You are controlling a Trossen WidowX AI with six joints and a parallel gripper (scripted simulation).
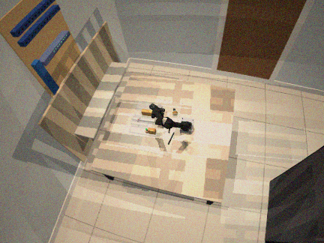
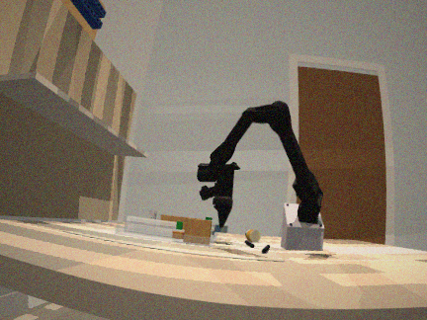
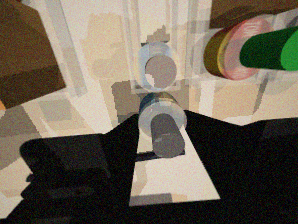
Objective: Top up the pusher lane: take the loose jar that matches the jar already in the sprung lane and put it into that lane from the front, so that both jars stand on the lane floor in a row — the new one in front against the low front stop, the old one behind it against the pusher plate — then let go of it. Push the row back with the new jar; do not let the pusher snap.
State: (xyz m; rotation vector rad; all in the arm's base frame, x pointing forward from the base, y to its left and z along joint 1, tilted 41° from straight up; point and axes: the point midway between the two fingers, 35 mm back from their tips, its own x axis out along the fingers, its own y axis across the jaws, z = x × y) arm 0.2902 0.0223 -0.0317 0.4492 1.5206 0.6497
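My gripper is shut on a jar with a grey lid, a blue-grey body and a dark band. The held jar also shows low under the fingertips in the exterior view. A matching jar with a pale grey lid stands inside the clear middle lane, just behind its front end. The held jar is in front of it, in line with the lane, near the low front stop. Whether the held jar's base touches anything is hidden. The pusher plate is not clearly seen.
A red and yellow jar with a green lid is in the lane to the right. Brown blocks flank the lanes. A yellowish loose jar is off to the side, between the lanes and the arm's base.
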